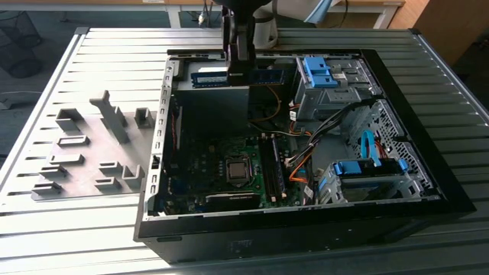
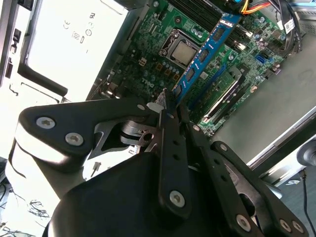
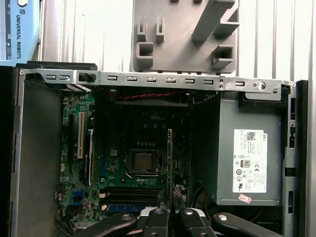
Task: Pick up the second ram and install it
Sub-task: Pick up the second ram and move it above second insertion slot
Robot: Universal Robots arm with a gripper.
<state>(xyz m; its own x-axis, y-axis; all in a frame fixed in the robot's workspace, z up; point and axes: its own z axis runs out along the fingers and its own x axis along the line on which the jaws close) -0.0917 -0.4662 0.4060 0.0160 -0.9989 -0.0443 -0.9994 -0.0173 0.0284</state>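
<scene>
**Second ram held over the open computer**

From where I stand, the gripper (image 1: 238, 73) hangs above the far end of the open computer case (image 1: 160, 143), over the grey power supply (image 1: 210, 109). Its fingers are pinched together on the second ram (image 1: 210, 77), gripping the blue-green stick near its middle so that an end pokes out on each side.

In the second wrist view the closed gripper (image 2: 170, 106) meets on the stick (image 2: 205, 52), which runs away from the fingertips with dark chips along its blue face. In the first wrist view the ram (image 3: 170, 158) appears edge-on as a thin line over the motherboard (image 3: 123, 148), beside the power supply (image 3: 249, 158).

The ram is up in the air, well apart from the long black slots (image 1: 272, 166). Grey fixture blocks (image 1: 84, 154) sit on the slatted table (image 1: 99, 229), at the exterior view's left of the case.
</scene>
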